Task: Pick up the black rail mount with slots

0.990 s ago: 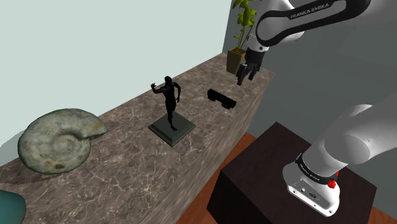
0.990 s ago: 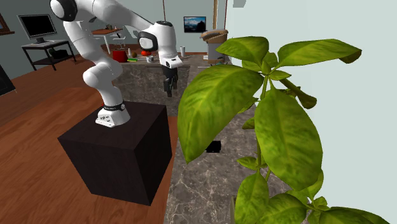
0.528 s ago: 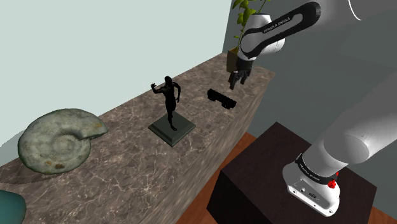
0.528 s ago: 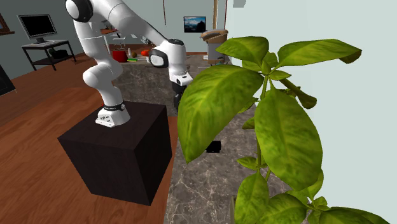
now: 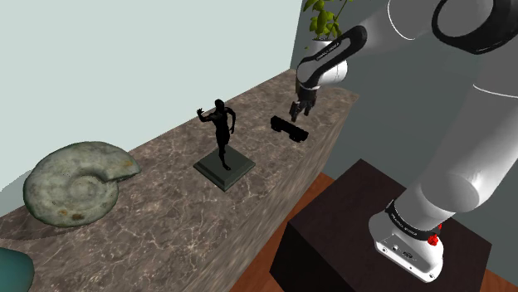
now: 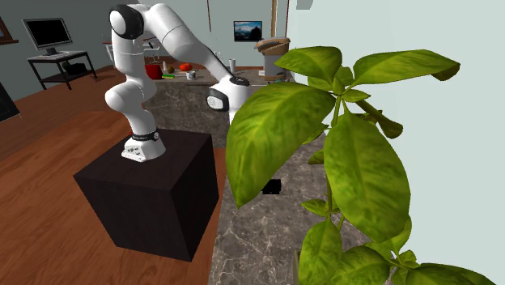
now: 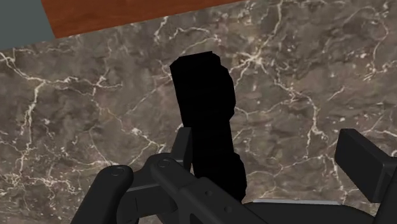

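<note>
- At the lower right of the shoulder view sits the dark box stand (image 5: 332, 240). The white arm (image 5: 465, 149) rises from it and bends over toward the upper middle of the frame.
- The brown marble tabletop (image 5: 166, 224) runs from lower left to upper right. A teal object (image 5: 12, 272) shows in the lower left corner, and a grey-green spiral fossil (image 5: 70, 181) lies at the left.
- At the middle of the frame a dark figurine (image 5: 221, 133) stands upright on a square base.
- The black rail mount (image 5: 289, 127) lies flat on the tabletop, right of the figurine and apart from it, near the tabletop's front edge.
- The hand (image 5: 296, 109) hangs just above the mount, pointing down.
- In the wrist view the hand (image 7: 267, 137) is open. Its 2 fingers (image 7: 362, 159) stand apart, and the mount (image 7: 207, 108) lies on the marble between them, close by 1 finger and not gripped. Its slots cannot be made out.
- A potted plant (image 5: 320, 29) stands at the top of the frame, beyond the hand.
- In the second exterior view, large green leaves (image 6: 356, 162) take up the right. The mount (image 6: 272, 186) shows as a small black block at the middle, against a leaf's edge.
</note>
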You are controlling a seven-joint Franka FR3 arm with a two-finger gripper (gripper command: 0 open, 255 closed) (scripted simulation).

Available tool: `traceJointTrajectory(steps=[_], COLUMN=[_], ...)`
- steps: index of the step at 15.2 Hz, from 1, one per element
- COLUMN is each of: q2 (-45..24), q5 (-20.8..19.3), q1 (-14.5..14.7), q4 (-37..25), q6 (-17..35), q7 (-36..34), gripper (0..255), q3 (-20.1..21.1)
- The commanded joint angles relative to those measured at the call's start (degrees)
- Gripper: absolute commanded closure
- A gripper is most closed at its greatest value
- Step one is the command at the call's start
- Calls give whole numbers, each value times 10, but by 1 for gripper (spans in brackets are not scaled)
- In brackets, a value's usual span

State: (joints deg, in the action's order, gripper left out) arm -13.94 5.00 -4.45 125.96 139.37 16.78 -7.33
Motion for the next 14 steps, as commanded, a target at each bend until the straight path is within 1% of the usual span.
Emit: traceJointTrajectory(steps=[1,7,14], q2=[-41,-170,-214], q5=[6,20,28], q1=[-4,-25,-30], q4=[-28,-138,-146], q6=[13,30,67], q7=[9,34,39], gripper=[0,0,0], q3=[2,8,15])
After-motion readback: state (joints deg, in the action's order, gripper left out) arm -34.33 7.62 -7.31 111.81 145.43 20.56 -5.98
